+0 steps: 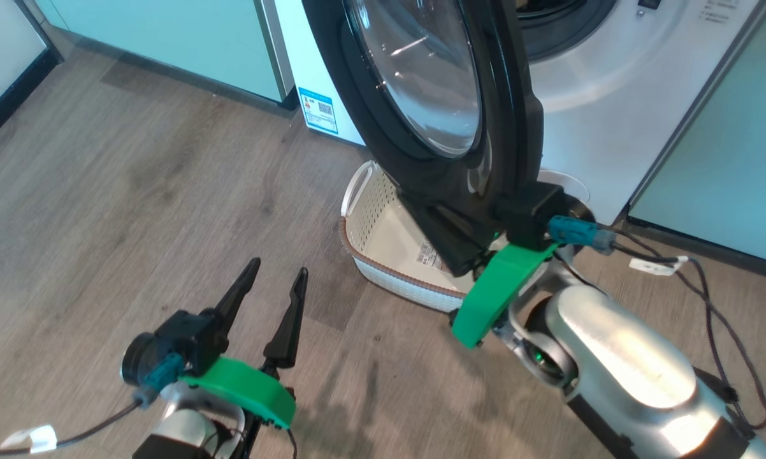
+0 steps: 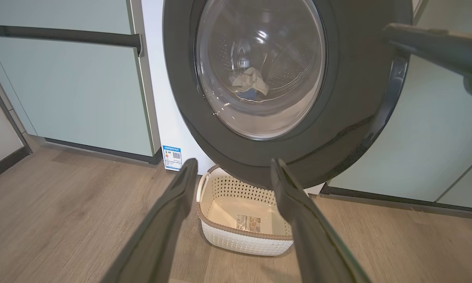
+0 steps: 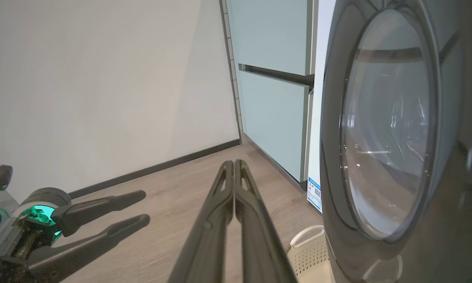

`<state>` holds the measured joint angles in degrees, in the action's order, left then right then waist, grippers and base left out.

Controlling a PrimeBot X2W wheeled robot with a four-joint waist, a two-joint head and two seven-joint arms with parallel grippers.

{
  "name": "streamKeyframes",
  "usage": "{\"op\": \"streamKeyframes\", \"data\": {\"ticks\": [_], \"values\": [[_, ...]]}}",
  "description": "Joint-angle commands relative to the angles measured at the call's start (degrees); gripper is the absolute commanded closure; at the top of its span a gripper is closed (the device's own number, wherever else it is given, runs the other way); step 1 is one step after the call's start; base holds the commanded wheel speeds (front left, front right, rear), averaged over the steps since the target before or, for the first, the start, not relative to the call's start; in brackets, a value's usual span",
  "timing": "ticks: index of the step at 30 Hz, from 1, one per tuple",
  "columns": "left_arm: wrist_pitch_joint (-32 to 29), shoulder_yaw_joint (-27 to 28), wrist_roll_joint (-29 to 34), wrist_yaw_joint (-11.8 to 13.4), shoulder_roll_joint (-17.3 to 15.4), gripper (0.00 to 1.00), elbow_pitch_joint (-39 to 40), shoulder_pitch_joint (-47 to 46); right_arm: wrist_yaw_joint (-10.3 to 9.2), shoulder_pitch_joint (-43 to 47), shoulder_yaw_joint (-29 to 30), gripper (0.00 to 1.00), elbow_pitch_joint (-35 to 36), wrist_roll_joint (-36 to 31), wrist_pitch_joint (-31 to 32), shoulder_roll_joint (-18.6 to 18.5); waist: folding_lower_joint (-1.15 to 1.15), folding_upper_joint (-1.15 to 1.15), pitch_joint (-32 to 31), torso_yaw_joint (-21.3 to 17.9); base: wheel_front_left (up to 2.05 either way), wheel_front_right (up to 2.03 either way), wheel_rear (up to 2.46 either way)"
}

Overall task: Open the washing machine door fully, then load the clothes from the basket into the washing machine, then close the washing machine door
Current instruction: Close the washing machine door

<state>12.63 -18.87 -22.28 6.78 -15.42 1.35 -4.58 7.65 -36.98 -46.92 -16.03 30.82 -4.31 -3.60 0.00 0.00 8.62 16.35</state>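
The washing machine door (image 2: 350, 98) stands part open in front of the white washing machine (image 1: 587, 115), its black rim edge-on in the head view. Through its glass, pale clothes (image 2: 249, 82) with a bit of blue lie in the drum. The cream basket (image 2: 244, 236) sits on the floor under the door, with only a label inside. My right gripper (image 3: 235, 163) is shut with nothing in it. Its fingers lie along the door's outer face near the lower rim. My left gripper (image 1: 277, 269) hangs open over the floor, left of the basket and apart from it.
Mint-green cabinet panels (image 1: 185, 38) flank the machine on both sides. A blue-white sticker (image 1: 317, 109) marks the machine's lower left corner. Cables (image 1: 708, 287) trail on the wooden floor (image 1: 134, 191) at the right. A pale wall (image 3: 102, 78) with a dark skirting stands to the left.
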Motion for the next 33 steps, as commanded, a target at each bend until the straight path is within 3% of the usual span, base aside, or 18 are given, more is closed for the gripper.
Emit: {"op": "streamKeyframes", "data": {"ticks": [1,11,33], "values": [[0.61,1.89,-0.13,0.3,-0.41,0.0,1.45,-3.16,-0.16,-1.24,0.96,1.0,0.73,-0.13,-0.96,0.72,0.0,0.0,0.29,-0.06,0.0,0.0,0.0],[1.3,1.6,0.01,0.04,0.17,0.0,0.79,-4.7,-0.16,-4.5,5.76,1.0,-7.3,-1.37,-2.52,0.72,0.0,0.0,1.8,-0.34,0.0,0.0,0.0],[1.95,1.58,0.32,0.14,0.37,0.0,0.37,-5.87,-0.16,-8.47,10.5,1.0,-15.26,-1.57,-4.9,0.72,0.0,0.0,2.98,-1.4,0.0,0.0,0.0]]}}
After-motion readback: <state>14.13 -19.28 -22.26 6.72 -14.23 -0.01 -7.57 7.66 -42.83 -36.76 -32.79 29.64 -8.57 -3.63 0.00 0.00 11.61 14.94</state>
